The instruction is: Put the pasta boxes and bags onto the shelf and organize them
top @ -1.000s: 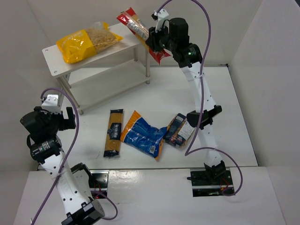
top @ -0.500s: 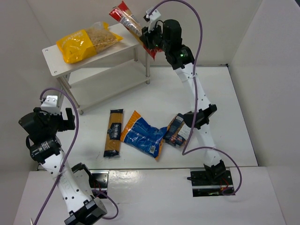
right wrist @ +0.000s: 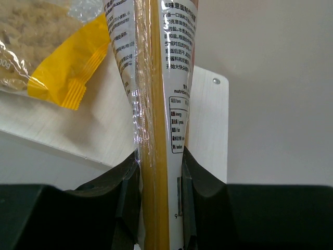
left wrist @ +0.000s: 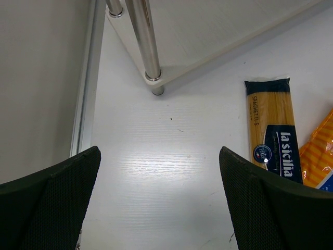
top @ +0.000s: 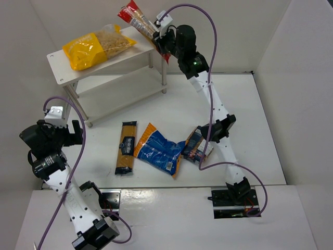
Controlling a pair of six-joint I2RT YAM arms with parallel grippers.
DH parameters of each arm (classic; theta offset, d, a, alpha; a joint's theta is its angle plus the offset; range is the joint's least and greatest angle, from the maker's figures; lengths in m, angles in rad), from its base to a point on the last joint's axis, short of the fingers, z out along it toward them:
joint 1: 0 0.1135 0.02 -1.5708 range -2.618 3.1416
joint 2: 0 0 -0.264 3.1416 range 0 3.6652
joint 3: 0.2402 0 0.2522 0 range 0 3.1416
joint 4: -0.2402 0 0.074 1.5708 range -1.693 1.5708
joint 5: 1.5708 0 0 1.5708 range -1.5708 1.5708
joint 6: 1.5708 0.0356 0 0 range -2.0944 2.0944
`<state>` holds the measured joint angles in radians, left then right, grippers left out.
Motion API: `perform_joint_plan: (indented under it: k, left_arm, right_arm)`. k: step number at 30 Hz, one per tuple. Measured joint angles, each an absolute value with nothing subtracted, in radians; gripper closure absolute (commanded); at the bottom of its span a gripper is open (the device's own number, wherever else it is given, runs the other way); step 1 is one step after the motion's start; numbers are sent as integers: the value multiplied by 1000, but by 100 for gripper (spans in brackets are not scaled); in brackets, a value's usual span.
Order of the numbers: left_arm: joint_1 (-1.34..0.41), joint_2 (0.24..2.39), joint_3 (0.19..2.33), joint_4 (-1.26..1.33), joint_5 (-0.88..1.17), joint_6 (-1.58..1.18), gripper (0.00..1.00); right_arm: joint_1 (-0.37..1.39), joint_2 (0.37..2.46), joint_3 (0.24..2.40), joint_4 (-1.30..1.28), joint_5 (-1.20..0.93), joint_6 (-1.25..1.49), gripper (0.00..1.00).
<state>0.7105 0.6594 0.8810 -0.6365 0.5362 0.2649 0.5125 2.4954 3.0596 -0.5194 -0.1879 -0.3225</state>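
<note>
Since second ago: my right pincer [top: 159,46] swung red-and-clear spaghetti bag [top: 136,20] up toward 11 o'clock. Bag now over right end of shelf [top: 62,66] top board, at 3 o'clock of macaroni bag [top: 96,46]. Pincer clamped tight across bag's lower part, long end pointing ahead. My read: light, stiff lengthwise, strands brittle, film slippery. Nearer mid-length would be the better hold, so it won't swing. My left pincer [left wrist: 158,151] spread wide, empty, over tabletop [left wrist: 171,208].

The table [top: 182,107] is a white board with faint wood grain. Plain white walls [top: 291,36] enclose it on three sides. A metal strip [left wrist: 86,78] runs where the table meets one wall.
</note>
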Motion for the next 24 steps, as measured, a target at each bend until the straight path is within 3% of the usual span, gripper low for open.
perform_joint_plan:
  k: [24]
  left_arm:
    - [711,667,881,-646,541,266,0]
  right_arm:
    - [565,2552,3060,-313,-172,-414,97]
